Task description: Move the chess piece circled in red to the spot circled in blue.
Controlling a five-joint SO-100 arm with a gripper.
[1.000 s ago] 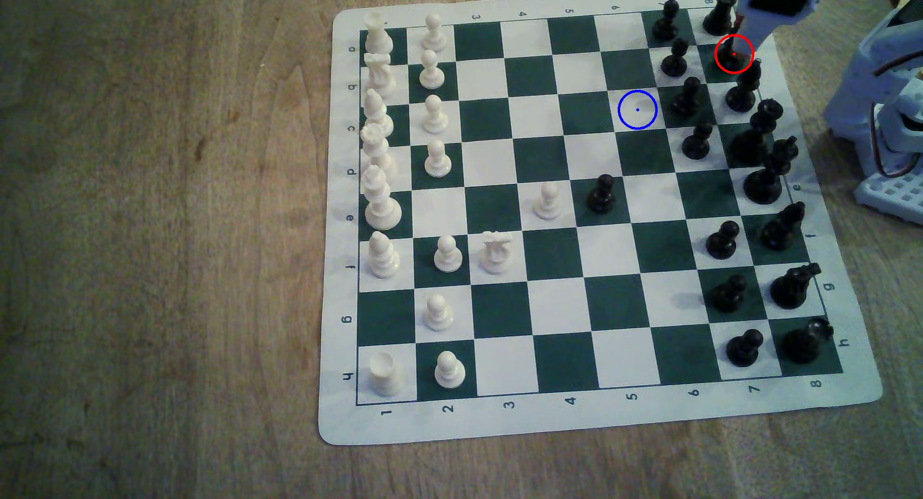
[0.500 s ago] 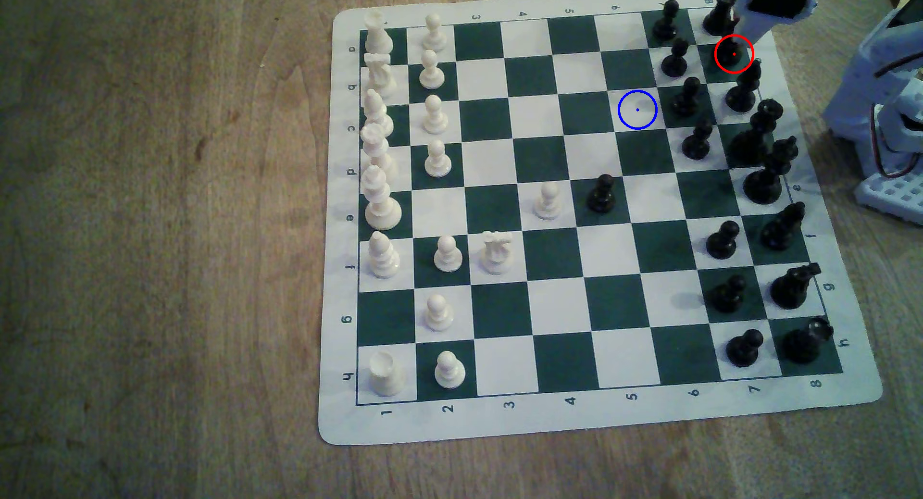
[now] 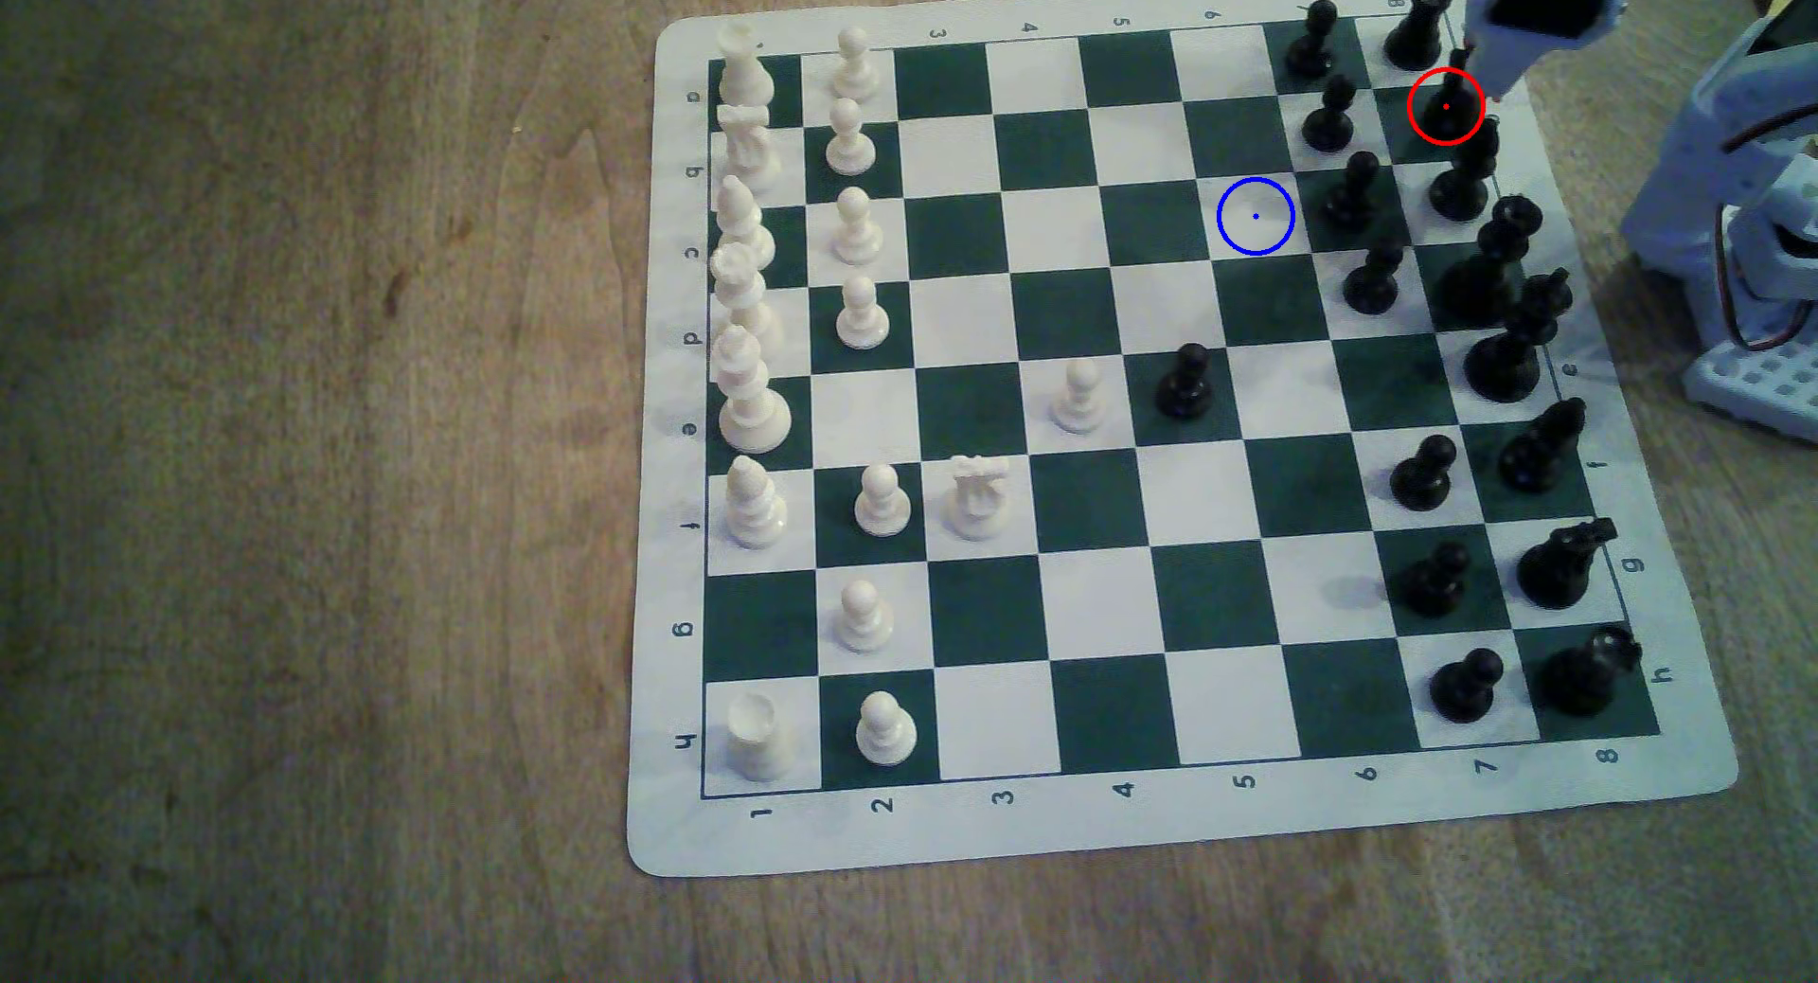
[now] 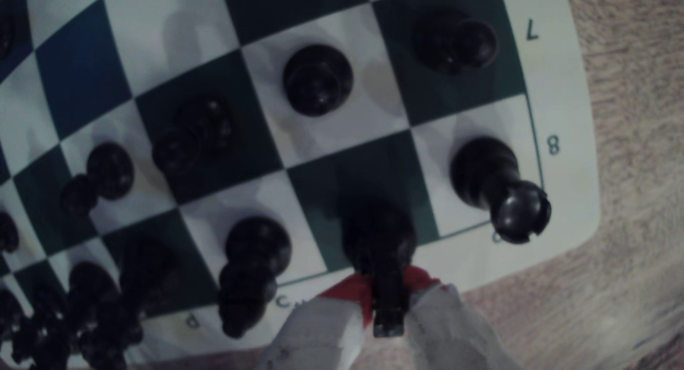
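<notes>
Knight [image 4: 381,240], glossy black with a blocky head, on its dark corner-row square inside the red ring, pinched between red-tipped white gripper [image 4: 386,299] fingers. Beside it, notch-crowned black rook [image 3: 1419,24] at the board corner. Well apart from the knight, blue-ringed white square [image 3: 1255,216]. Below, thin green-and-white chess mat [image 3: 1181,826] on grained wooden table [image 3: 295,452].

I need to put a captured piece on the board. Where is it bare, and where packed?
Bare: most of the board middle, between the white pawn file and the black pawns, including the blue-ringed square. Packed: both end rows, especially around the gripper and black knight.
</notes>
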